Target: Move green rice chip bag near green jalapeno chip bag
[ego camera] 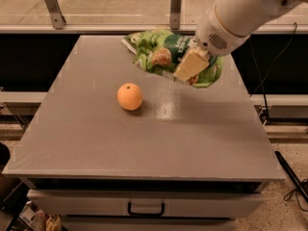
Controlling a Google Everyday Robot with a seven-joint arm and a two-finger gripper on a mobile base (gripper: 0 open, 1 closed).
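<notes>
The green rice chip bag (166, 52), lime-green with a dark patch, white letters and a tan rice-cake picture, hangs lifted over the back of the grey table (144, 143). My gripper (187, 70) comes in from the upper right and is shut on the bag's right part; one tan finger (191, 64) lies across its front. The green jalapeno chip bag is almost wholly hidden behind the held bag. Only a green corner with a whitish edge (129, 39) peeks out at the held bag's left end.
An orange (130, 96) sits left of the table's middle, in front of and below the held bag. A rail with metal posts (176, 6) runs behind the table's back edge. A drawer with a handle (146, 209) is under the front edge.
</notes>
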